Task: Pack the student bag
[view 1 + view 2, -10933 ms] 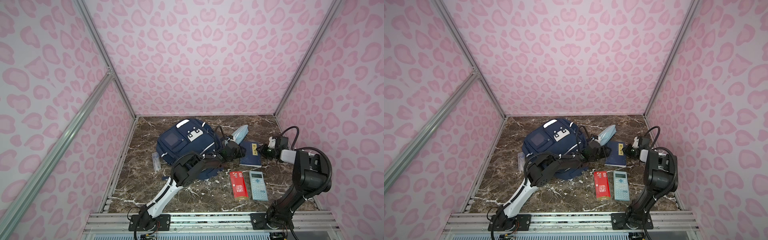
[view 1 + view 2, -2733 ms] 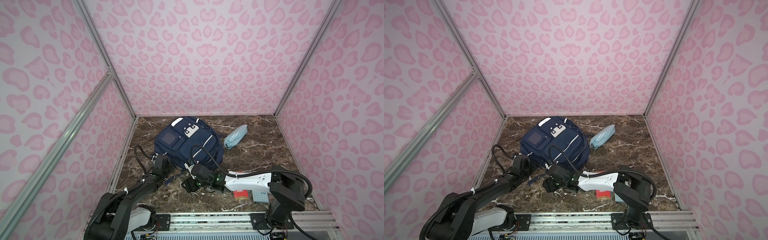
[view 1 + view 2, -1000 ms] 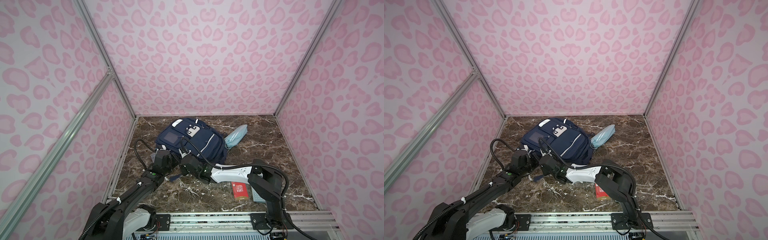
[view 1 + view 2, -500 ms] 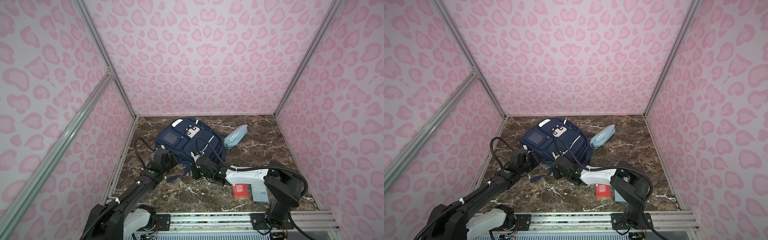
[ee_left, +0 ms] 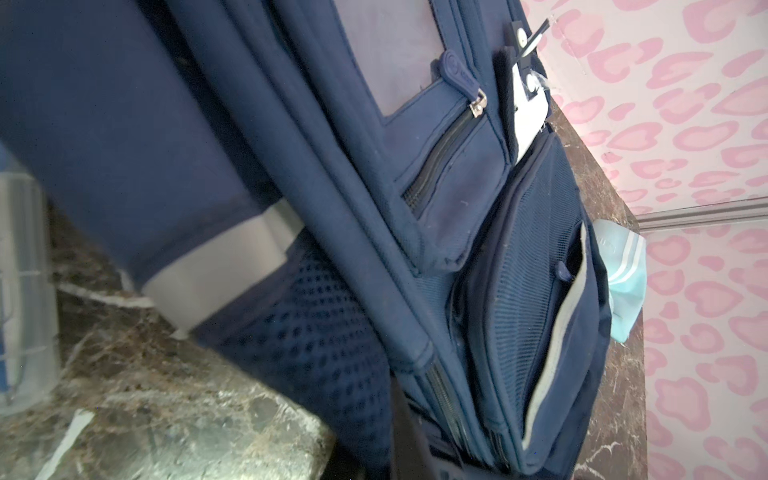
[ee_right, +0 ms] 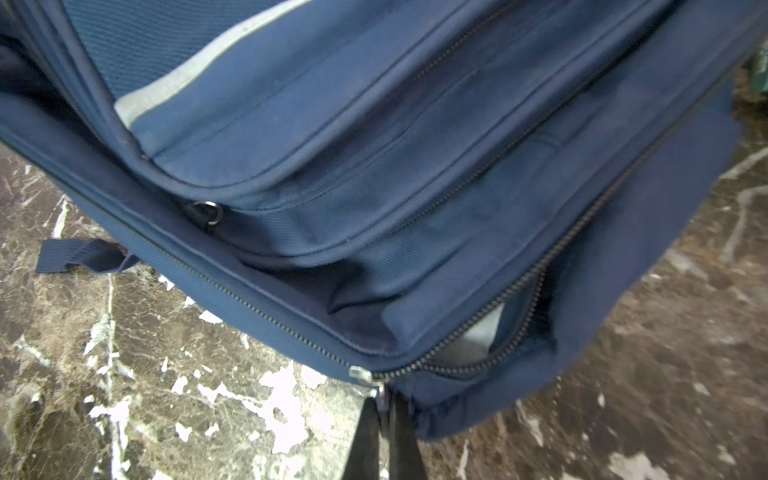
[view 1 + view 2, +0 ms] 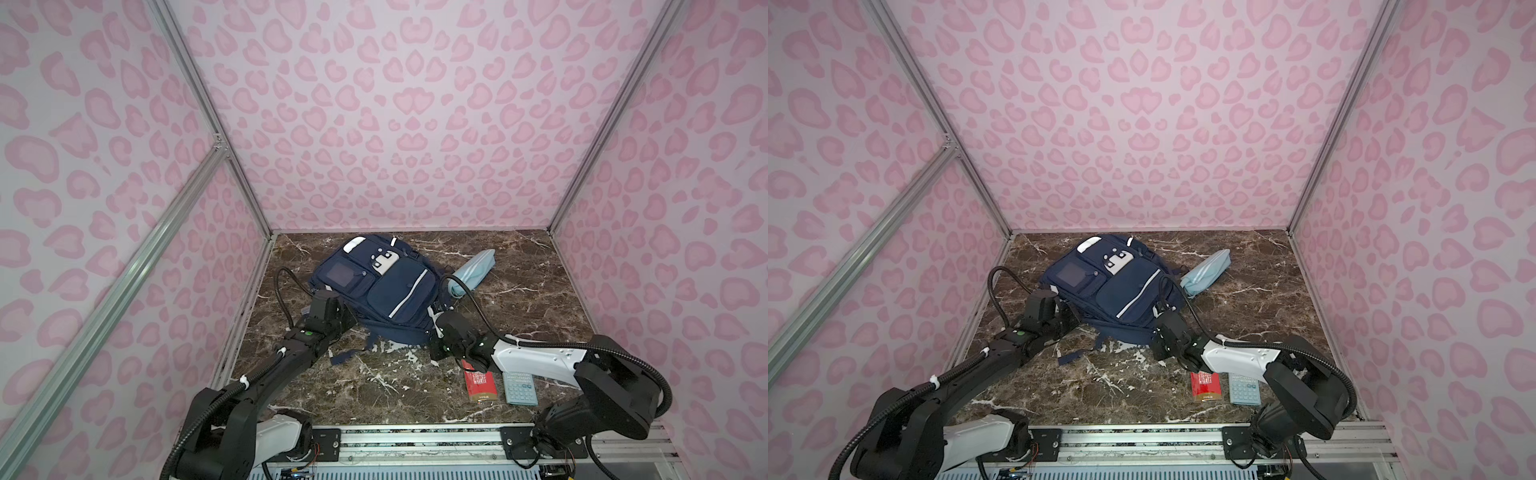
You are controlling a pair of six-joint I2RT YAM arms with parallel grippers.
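Observation:
The student bag (image 7: 386, 286) (image 7: 1117, 291) is a navy backpack lying flat on the marble floor in both top views. My right gripper (image 7: 433, 320) (image 6: 385, 405) is at its near right corner, shut on the zipper pull. The slider (image 6: 360, 372) sits just above the fingers (image 6: 365, 436). On one side of the slider the zip is closed; on the other the teeth gape over a grey lining (image 6: 473, 336). My left gripper (image 7: 348, 319) (image 5: 401, 415) is at the bag's near left corner, shut on bag fabric beside the mesh side pocket (image 5: 316, 353).
A light-blue pencil pouch (image 7: 473, 270) (image 5: 623, 282) lies against the bag's far right side. A red booklet (image 7: 482, 384) and a pale calculator (image 7: 519, 386) lie near the front right, under my right arm. A loose strap (image 7: 345, 357) trails in front of the bag. Pink walls enclose the floor.
Over the last second my right gripper has slid to the right along the bag's near edge with the zipper pull in it. The left gripper has stayed at the left corner.

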